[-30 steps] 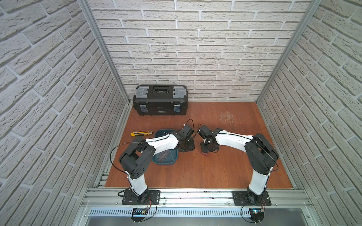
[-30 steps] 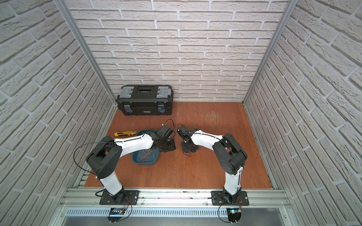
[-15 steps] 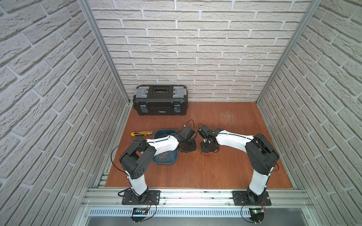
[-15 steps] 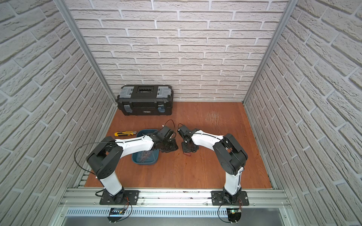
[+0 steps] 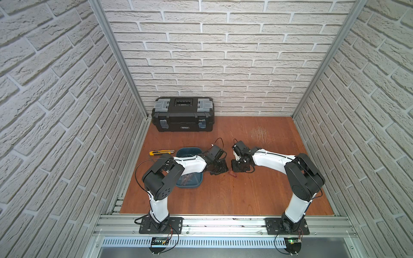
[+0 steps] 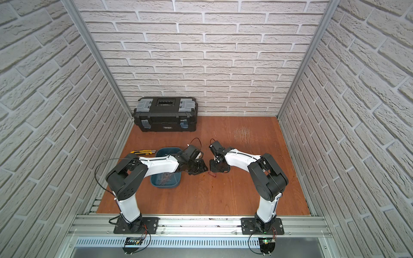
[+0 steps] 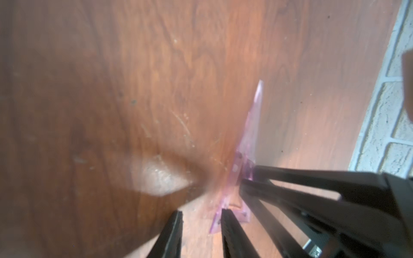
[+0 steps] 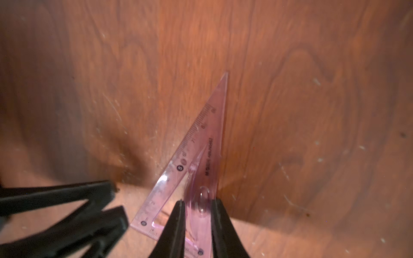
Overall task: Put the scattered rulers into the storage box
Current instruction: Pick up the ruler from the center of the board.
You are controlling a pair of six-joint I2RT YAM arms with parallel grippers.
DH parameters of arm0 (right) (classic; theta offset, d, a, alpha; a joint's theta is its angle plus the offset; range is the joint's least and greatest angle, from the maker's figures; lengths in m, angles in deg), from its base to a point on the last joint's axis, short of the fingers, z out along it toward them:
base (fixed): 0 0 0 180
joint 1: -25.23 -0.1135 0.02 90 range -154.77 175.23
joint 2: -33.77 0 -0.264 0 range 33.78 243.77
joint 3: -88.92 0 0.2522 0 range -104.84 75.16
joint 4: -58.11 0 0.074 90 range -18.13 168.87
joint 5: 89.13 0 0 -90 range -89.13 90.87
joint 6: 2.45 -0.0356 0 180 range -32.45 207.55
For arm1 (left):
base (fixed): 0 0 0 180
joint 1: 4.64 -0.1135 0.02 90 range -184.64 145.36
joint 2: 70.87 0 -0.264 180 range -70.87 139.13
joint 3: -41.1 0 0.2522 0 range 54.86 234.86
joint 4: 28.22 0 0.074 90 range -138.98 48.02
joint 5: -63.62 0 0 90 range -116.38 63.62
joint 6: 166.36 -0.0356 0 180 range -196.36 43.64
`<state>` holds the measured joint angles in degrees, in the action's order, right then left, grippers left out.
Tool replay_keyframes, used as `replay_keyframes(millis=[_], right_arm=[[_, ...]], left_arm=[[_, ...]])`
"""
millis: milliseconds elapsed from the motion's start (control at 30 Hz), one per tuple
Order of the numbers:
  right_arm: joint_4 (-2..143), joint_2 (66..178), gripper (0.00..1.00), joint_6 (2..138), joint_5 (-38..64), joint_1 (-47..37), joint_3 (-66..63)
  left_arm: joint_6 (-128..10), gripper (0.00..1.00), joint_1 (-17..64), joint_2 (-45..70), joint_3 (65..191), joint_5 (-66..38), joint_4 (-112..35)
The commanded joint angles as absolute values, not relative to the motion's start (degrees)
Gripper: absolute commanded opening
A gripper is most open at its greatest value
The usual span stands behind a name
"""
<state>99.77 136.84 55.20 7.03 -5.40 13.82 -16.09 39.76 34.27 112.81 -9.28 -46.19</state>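
Set square inside right tool

The pink see-through triangular set square is smooth, glossy plastic. The reddish-brown wooden table shows grain and fine scratches under a dull sheen. The shallow teal storage box looks like smooth plastic, the black toolbox like matt plastic.

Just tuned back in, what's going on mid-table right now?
Both arms meet beside the teal storage box. The right gripper is pinched on one leg of a pink see-through set square, holding it tilted up off the wooden table. The left gripper is open at a corner of the same square, not yet closed on it. Some rulers already lie in the box.
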Motion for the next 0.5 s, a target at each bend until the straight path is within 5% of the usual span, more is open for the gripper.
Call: replay_keyframes(millis=[0,467], right_arm=[[97.24,140.52,0.22,54.07,9.56,-4.77,17.8],[94.72,139.79,0.21,53.46,12.3,-2.55,20.55]], left_arm=[[-15.74,0.35,40.17,35.56,112.78,-7.88,-43.76],[-15.59,0.28,40.66,37.43,114.36,-7.01,-43.74]])
